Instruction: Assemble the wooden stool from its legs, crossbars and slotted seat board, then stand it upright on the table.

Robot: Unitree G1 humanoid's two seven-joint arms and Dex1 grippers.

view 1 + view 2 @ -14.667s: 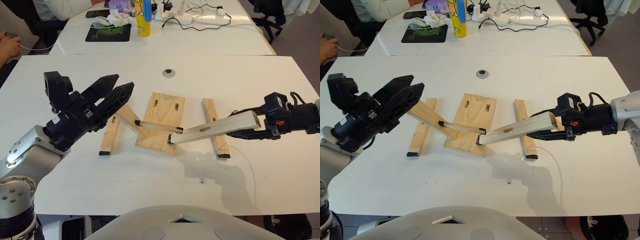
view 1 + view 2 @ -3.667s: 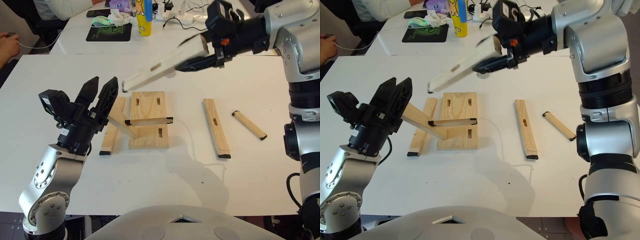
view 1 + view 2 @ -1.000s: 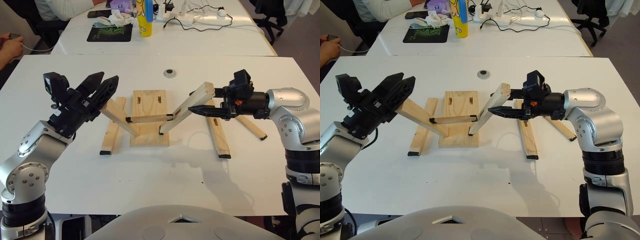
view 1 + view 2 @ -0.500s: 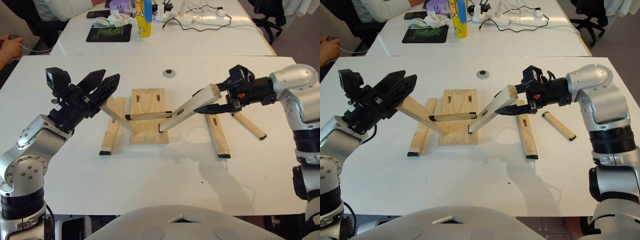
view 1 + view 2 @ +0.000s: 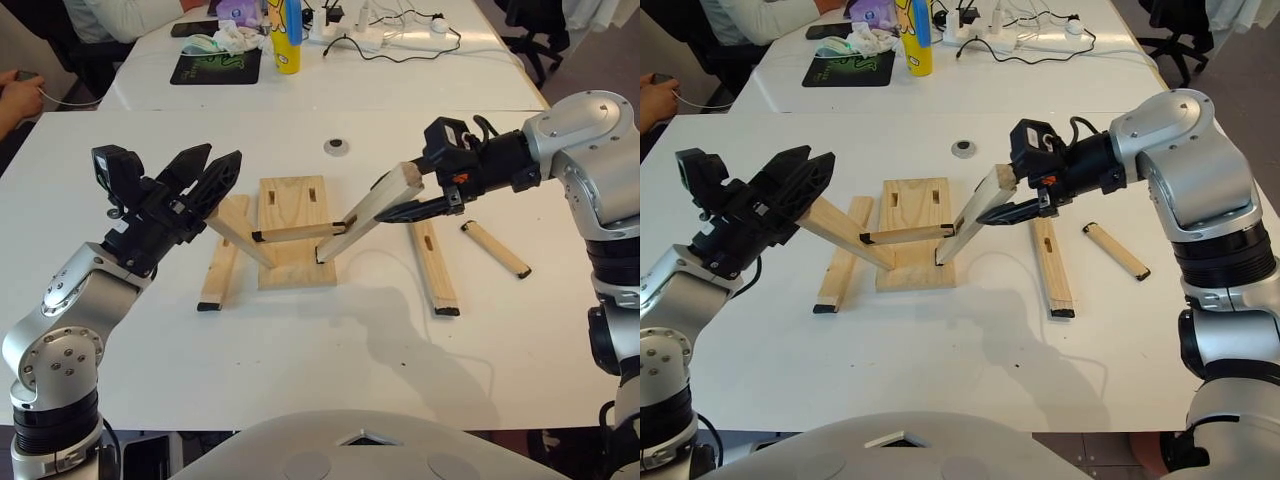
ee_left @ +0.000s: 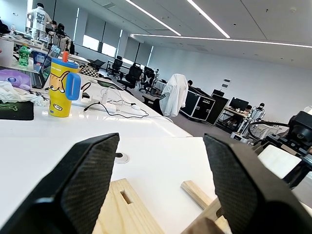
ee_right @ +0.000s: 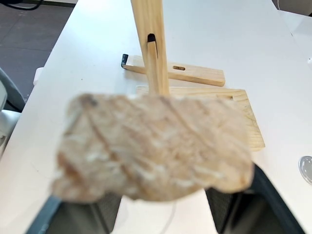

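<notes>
The slotted seat board [image 5: 298, 262] lies flat at the table's middle. My left gripper [image 5: 218, 165] is shut on a wooden leg [image 5: 243, 232] that slopes down onto the board's left edge. A crossbar [image 5: 300, 233] sticks out of that leg toward the right. My right gripper [image 5: 412, 194] is shut on a second leg [image 5: 362, 216], tilted down to the left with its black-capped foot on the board. The crossbar's free end touches this leg's side. In the left wrist view the fingers [image 6: 78, 187] stand wide apart. The held leg's end [image 7: 153, 146] looms close in the right wrist view.
Two more legs lie flat, one left of the board [image 5: 219, 268] and one right of it [image 5: 434, 264]. A short loose crossbar [image 5: 494, 248] rests farther right. A small round disc [image 5: 338, 147] sits behind the board. The back table holds a yellow bottle [image 5: 288, 33] and cables.
My right gripper has shifted left and a little up, carrying its leg steeper and closer to the crossbar's free end. The left arm and its leg have barely moved.
</notes>
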